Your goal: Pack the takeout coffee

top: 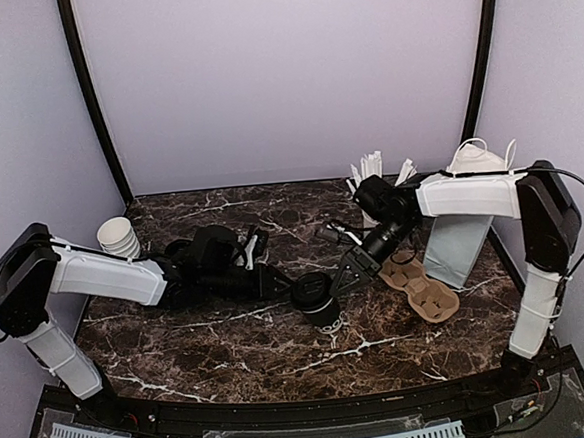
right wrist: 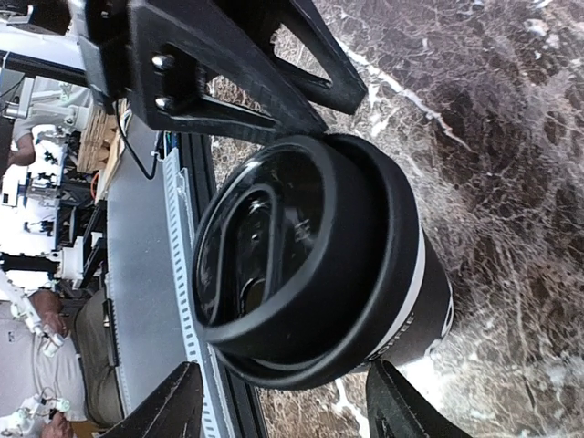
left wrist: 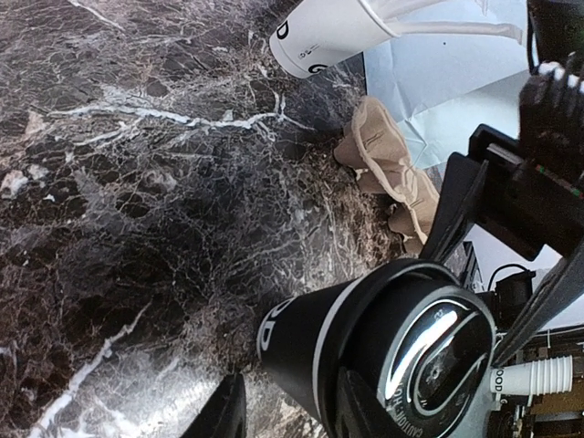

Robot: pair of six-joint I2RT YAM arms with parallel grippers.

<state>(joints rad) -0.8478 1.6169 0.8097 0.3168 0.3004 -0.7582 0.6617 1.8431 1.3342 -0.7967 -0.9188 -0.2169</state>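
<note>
The takeout coffee (top: 318,299), a dark paper cup with a black lid, is tilted between the grippers near the table's middle. Both arms meet at it. My left gripper (top: 295,287) comes in from the left. In the left wrist view its gripper (left wrist: 292,392) has jaws apart: one finger overlaps the lid of the coffee (left wrist: 301,338), the other stands clear of the cup wall. My right gripper (top: 338,281) comes in from the right. In the right wrist view the gripper (right wrist: 283,383) is open, with gaps between both fingers and the coffee (right wrist: 310,255).
A brown cardboard cup carrier (top: 422,290) lies right of the cup, seen also in the left wrist view as the carrier (left wrist: 388,173). A pale blue-grey paper bag (top: 456,243) stands behind it. A stack of white cups (top: 119,237) sits far left, a white cup of sticks (top: 372,168) at the back.
</note>
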